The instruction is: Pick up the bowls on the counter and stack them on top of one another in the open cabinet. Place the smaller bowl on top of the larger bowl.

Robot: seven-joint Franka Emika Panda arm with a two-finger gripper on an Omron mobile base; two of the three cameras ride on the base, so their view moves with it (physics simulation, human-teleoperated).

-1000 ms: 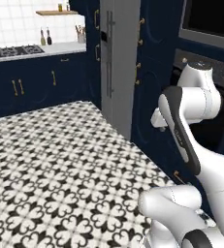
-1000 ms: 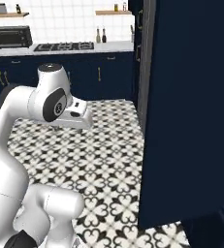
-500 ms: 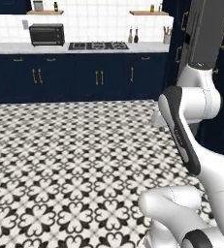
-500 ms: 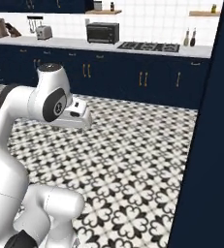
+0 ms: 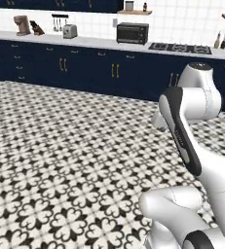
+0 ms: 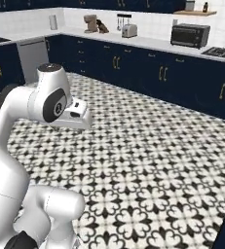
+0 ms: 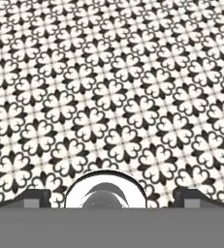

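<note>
Claw (image 7: pixel 111 197) spread wide — over floor tiles (image 7: pixel 108 97).

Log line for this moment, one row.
phase: in transit | arm: tucked over base | gripper: open, empty, above tiled floor | bowls: unseen | ahead: navy wall units, toaster oven
</note>
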